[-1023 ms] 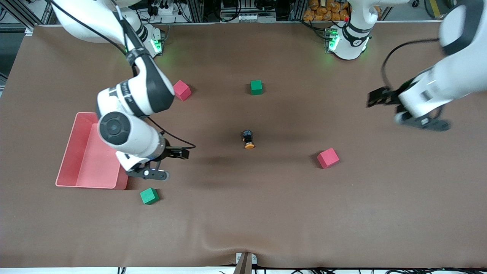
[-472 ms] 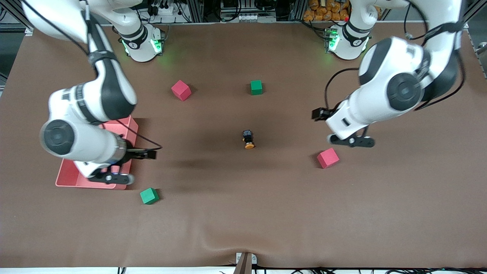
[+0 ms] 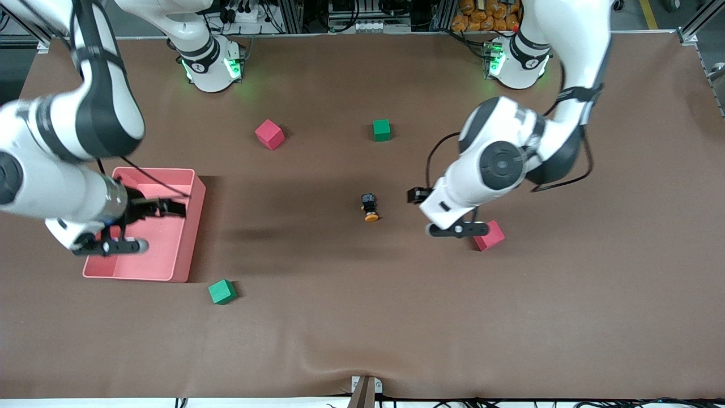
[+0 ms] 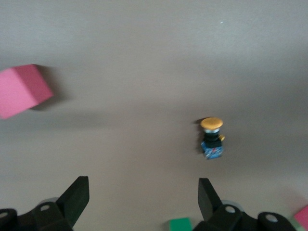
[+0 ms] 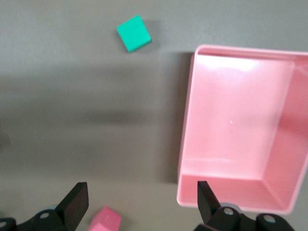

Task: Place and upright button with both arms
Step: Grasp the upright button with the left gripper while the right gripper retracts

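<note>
Two grippers, mine: left gripper (image 4: 139, 202) spread over table (image 3: 362, 317) beside toppled button (image 3: 370, 207), ready to grab; right gripper (image 5: 139, 202) spread over tray (image 3: 180, 226), moving.

**Hidden and cut off**

In the front view the left gripper (image 3: 456, 229) covered a corner of a red cube (image 3: 490, 237). The right arm (image 3: 62, 153) ran off the frame's edge — blurred — and hid part of the pink bin (image 3: 190, 226). The left wrist view cropped a green cube (image 4: 180, 224) and a pink one (image 4: 303, 216).
</note>
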### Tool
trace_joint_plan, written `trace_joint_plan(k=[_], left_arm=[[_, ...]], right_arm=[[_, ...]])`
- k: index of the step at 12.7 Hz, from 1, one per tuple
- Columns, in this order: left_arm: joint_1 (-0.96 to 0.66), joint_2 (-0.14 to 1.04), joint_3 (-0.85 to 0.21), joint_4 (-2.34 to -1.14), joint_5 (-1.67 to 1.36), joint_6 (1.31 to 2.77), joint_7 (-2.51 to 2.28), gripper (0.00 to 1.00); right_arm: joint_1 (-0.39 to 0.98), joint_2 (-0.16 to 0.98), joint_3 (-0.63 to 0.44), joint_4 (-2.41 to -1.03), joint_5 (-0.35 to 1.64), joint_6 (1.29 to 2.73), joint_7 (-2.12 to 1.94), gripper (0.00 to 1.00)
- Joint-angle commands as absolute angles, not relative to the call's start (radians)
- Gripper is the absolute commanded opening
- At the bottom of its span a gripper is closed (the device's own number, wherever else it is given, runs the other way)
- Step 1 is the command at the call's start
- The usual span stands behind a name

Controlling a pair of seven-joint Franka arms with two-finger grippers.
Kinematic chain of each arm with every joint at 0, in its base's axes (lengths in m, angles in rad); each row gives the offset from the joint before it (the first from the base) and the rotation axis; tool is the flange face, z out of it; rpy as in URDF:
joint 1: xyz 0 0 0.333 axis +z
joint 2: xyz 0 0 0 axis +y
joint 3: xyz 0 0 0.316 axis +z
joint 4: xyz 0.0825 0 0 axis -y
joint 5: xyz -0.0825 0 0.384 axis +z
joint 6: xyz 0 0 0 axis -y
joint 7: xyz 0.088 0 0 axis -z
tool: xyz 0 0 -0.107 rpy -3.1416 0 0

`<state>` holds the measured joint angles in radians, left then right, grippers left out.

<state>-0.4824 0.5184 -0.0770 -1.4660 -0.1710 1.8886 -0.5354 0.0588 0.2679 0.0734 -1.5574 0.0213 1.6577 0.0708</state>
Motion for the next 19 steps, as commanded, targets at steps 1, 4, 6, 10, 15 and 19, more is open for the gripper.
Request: trace_joint_plan(k=[1, 4, 6, 10, 15, 19], left_arm=[[-0.534, 0.581, -0.069, -1.425, -0.184, 1.956, -0.639, 1.00], [-0.600, 0.644, -0.069, -1.425, -0.183, 2.058, -0.742, 1.00], [-0.658, 0.681, -0.063, -1.425, -0.176, 2.129, -0.796, 1.00], [-0.672, 0.729, -0.064, -1.428, -0.175, 2.177, -0.882, 1.00], [-0.730, 0.791, -0.058, -1.436, -0.173, 2.282, -0.951, 1.00], [-0.730, 0.822, -0.060, -1.434, -0.143, 2.298, -0.933, 1.00]], right_arm=[[0.057, 0.124, 0.084, -1.697, -0.064, 1.666, -0.006, 1.00], [0.064, 0.098, 0.092, -1.686, -0.228, 1.646, -0.180, 1.00], [0.063, 0.094, 0.091, -1.658, -0.247, 1.606, -0.224, 1.00], [-0.003, 0.061, 0.083, -1.617, -0.198, 1.551, -0.215, 1.00], [-0.118, -0.006, 0.086, -1.628, -0.025, 1.491, -0.071, 1.00], [-0.114, -0.017, 0.091, -1.628, 0.038, 1.473, 0.005, 1.00]])
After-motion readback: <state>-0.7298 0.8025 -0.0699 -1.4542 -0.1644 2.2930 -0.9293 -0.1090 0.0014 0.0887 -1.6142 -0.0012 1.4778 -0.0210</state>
